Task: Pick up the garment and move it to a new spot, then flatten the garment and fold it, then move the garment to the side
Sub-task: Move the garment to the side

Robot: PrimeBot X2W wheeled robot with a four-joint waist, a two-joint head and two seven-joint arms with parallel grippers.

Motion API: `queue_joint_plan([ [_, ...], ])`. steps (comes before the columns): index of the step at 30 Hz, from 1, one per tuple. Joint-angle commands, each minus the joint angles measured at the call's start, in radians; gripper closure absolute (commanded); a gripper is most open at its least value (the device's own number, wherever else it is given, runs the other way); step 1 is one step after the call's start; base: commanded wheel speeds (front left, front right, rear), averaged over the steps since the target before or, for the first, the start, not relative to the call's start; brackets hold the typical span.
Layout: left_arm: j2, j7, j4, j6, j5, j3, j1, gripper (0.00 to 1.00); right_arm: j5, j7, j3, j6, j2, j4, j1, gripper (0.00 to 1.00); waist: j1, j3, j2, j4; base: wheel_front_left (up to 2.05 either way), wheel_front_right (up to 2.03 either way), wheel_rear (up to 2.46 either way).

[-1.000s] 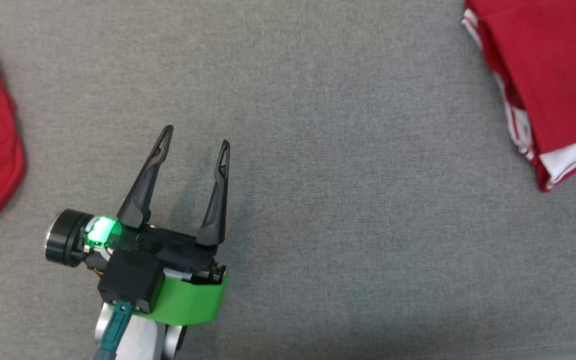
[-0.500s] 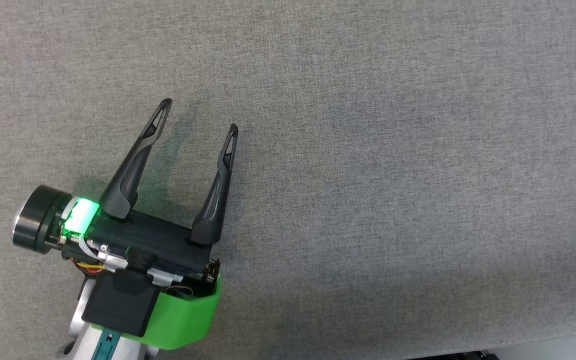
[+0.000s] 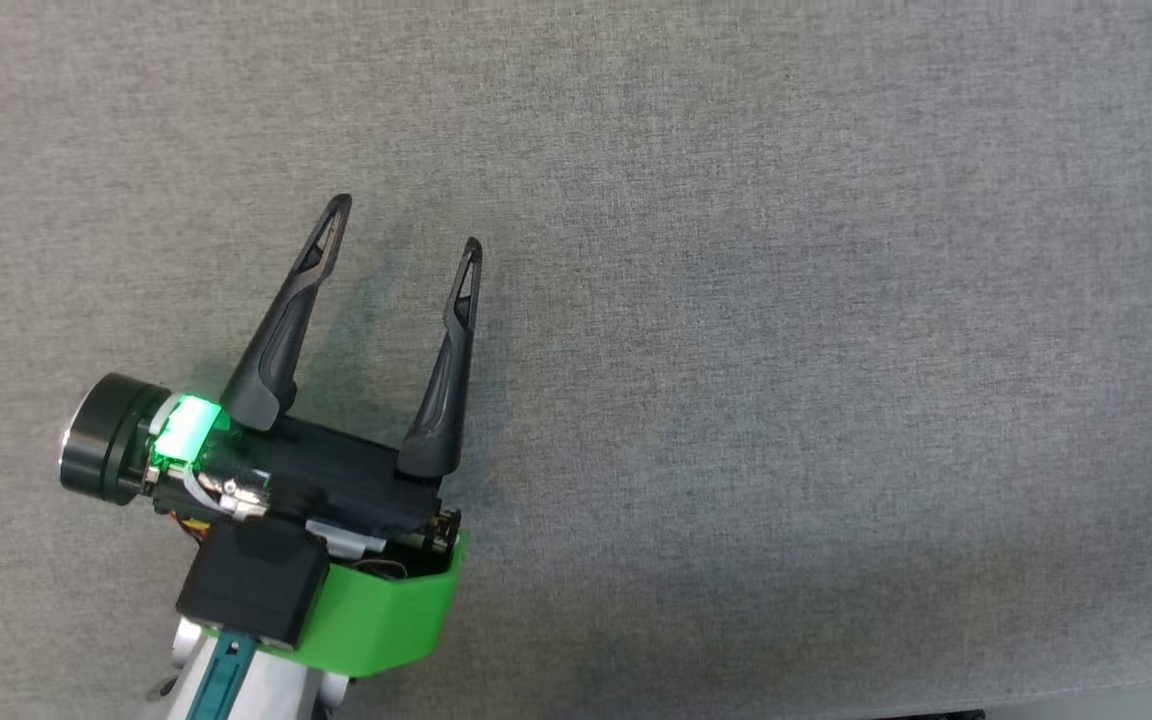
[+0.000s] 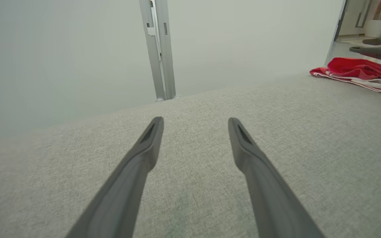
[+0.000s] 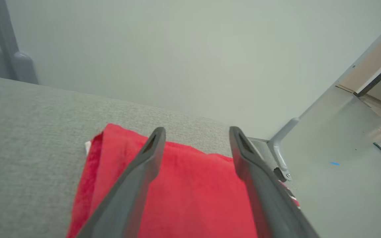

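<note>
R claw (image 5: 197,132) opened above red garment (image 5: 190,198); L claw (image 3: 404,222) still open.

- The grey surface (image 3: 786,350) is lying wide and flat to the right of the left gripper (image 3: 404,222), giving free passage there.
- A grey post (image 4: 159,49) is standing at the far edge, ahead of that gripper's fingers.
- The red garment (image 5: 184,191) is lying under the right gripper (image 5: 196,130), and a metal bracket (image 5: 278,155) is standing just beside it.

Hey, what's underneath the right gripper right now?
A folded red garment lies on the grey cloth surface beneath the open right gripper. Whatever lies under the garment is covered.
</note>
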Motion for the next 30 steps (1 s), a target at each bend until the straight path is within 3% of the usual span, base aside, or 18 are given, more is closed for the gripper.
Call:
queue_joint_plan([
  [1,-0.004,-0.001,0.012,0.008,-0.006,0.005,0.007,0.00,-0.011,-0.006,0.001,-0.001,0.030,-0.028,0.040,0.00,-0.0002,-0.077,0.0000,0.031,0.00,0.00,0.00],
  [8,-0.043,-0.001,0.139,0.019,-0.080,0.051,0.055,0.00,-0.046,-0.007,0.005,-0.001,0.221,-0.220,0.255,0.00,-0.0002,-0.273,0.0000,0.063,0.00,0.00,0.00],
  [13,-0.069,-0.001,0.238,-0.003,-0.119,0.092,0.099,0.00,-0.064,-0.007,-0.020,-0.001,0.344,-0.328,0.420,0.00,-0.0002,-0.407,0.0000,0.076,0.00,0.00,0.00],
  [23,-0.104,-0.001,0.335,-0.036,-0.154,0.162,0.202,0.00,-0.112,-0.007,-0.032,-0.001,0.512,-0.491,0.714,0.00,-0.0002,-0.593,0.0000,0.076,0.00,0.00,0.00],
  [30,-0.111,-0.001,0.377,-0.058,-0.152,0.183,0.310,0.00,-0.099,-0.006,0.002,-0.001,0.571,-0.540,0.882,0.00,-0.0002,-0.703,0.0000,0.073,0.00,0.00,0.00],
])
